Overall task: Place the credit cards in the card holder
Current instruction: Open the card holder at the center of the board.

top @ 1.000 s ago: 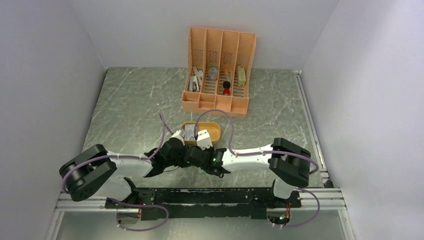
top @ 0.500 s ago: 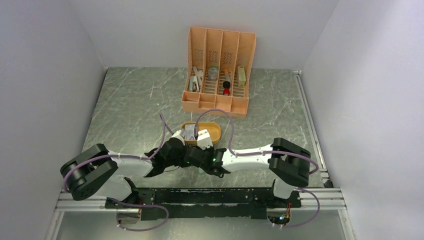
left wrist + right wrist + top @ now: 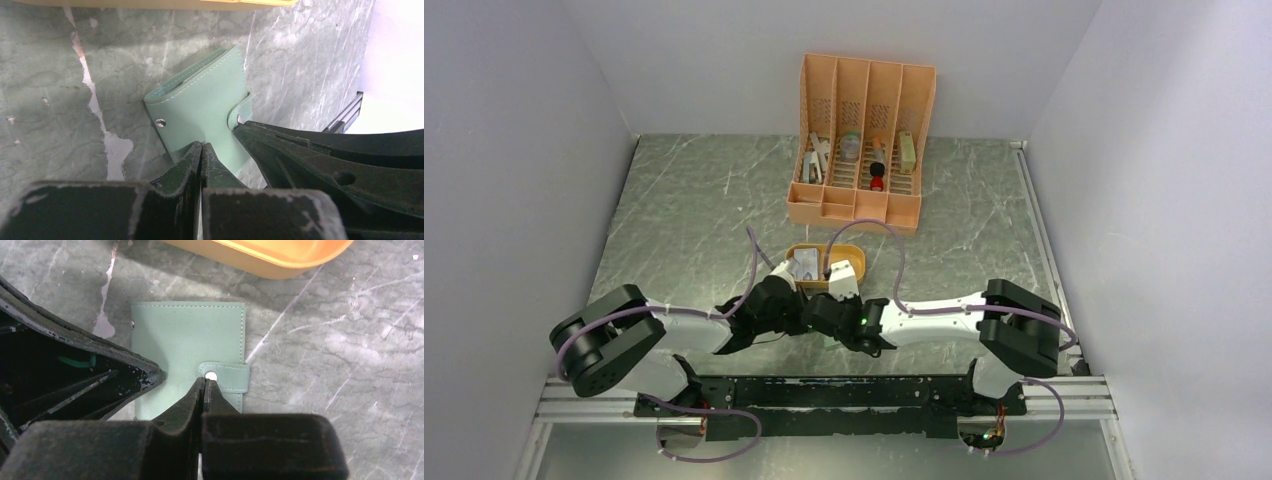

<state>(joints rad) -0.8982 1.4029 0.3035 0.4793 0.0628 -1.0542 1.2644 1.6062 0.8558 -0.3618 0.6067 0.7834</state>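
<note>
The card holder (image 3: 187, 340) is a pale green wallet lying flat on the marble table, closed by its snap strap (image 3: 230, 376). My right gripper (image 3: 206, 381) is shut, its tips right at the strap's snap button with nothing visible between them. My left gripper (image 3: 201, 146) is also shut, tips resting over the left part of the card holder (image 3: 200, 105). The two grippers meet over it from opposite sides. In the top view greyish credit cards (image 3: 805, 266) lie in the orange oval tray (image 3: 856, 262) just beyond the grippers, which hide the card holder there.
A tall orange slotted organizer (image 3: 864, 130) with small items stands at the back of the table. The oval tray's rim (image 3: 270, 257) lies close behind the card holder. A metal rail runs along the table's right edge (image 3: 1044, 250).
My right gripper has shut and its wrist has shifted slightly right and nearer. The left gripper stays shut in place.
</note>
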